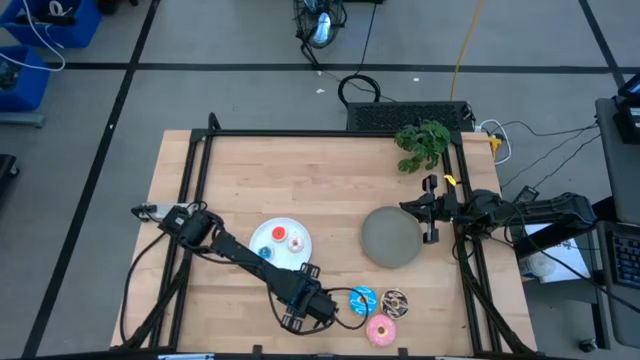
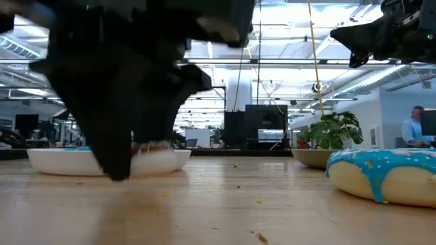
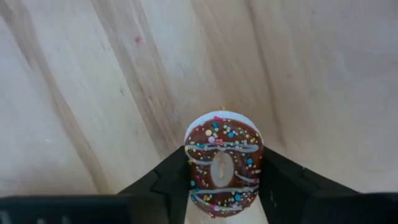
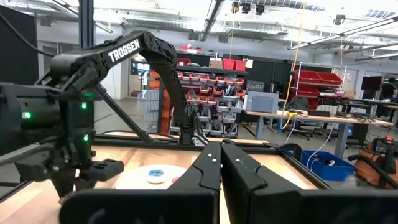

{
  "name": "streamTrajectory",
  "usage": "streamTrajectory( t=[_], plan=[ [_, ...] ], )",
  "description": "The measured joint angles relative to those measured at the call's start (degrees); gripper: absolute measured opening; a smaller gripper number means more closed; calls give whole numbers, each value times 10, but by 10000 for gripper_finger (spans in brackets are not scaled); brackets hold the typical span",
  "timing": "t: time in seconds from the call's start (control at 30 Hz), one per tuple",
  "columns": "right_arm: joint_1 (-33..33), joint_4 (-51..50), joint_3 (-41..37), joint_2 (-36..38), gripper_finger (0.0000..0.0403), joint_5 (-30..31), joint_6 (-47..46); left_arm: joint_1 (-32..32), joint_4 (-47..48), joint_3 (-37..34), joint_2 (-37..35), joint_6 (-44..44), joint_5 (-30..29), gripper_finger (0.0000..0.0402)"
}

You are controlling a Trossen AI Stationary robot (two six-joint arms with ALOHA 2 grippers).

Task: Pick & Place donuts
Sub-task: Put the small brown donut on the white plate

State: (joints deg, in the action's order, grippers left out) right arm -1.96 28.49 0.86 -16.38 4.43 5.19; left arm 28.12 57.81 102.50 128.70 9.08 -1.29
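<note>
I see the white plate (image 1: 281,241) on the table (image 1: 300,170) left of centre, with small donuts (image 1: 278,235) lying on it. The grey plate (image 1: 390,237) lies to its right, well apart. The plant (image 1: 422,143) stands behind the grey plate, at the table's far right corner. Three larger donuts (image 1: 379,312) lie grouped near the front edge, before the grey plate. My left gripper (image 1: 318,306) sits just left of that group, before the white plate, with a sprinkled donut (image 3: 222,163) between its fingers (image 3: 163,180). My right gripper (image 1: 430,208) is at the grey plate's right edge.
</note>
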Motion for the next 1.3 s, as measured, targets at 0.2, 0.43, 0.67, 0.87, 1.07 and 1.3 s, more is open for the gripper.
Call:
streamTrajectory(
  t=[0.2, 0.43, 0.67, 0.87, 1.07, 1.3],
  plan=[
    [0, 0, 0, 0, 0, 0, 0, -3, 62, 67, -1, -1, 2, 150],
    [0, 0, 0, 0, 0, 0, 0, -4, 153, 169, -2, 0, -7, 150],
    [0, 0, 0, 0, 0, 0, 0, -3, 219, 251, -2, 4, -10, 150],
    [0, 0, 0, 0, 0, 0, 0, -3, 235, 275, -2, 5, -3, 150],
    [0, 0, 0, 0, 0, 0, 0, -3, 239, 275, -2, 4, -3, 150],
    [0, 0, 0, 0, 0, 0, 0, -3, 244, 275, -2, 3, -3, 150]
  ],
)
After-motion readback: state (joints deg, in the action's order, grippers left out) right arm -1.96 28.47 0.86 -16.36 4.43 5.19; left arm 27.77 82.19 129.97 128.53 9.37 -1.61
